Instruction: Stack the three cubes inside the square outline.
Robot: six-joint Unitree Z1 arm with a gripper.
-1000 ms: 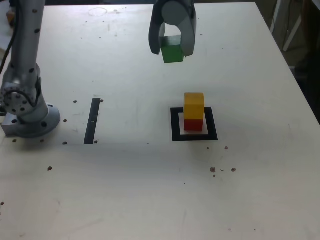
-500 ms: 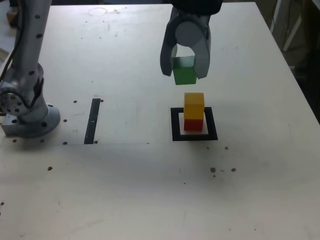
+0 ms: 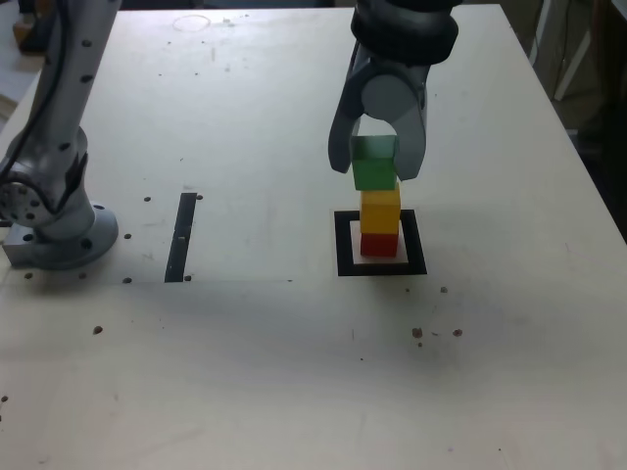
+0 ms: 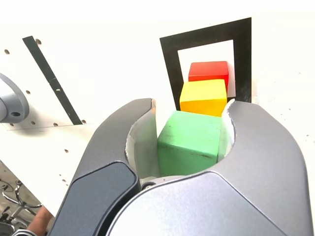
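In the exterior view, the grey two-fingered gripper (image 3: 377, 162) is clamping the small solid green cube (image 3: 374, 172) by opposite flat sides, just above the yellow cube (image 3: 380, 208) sitting on the red cube (image 3: 379, 243) inside the black tape square outline (image 3: 341, 245). It is probably light, rigid and smooth-faced.

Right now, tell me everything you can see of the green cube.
The green cube is a small, solid, matte block with slightly scuffed faces. It sits upright, clamped on two opposite sides between the gripper's curved grey fingers. It is directly over the yellow cube, which rests on the red cube inside the square outline. Whether it touches the yellow one I cannot tell.
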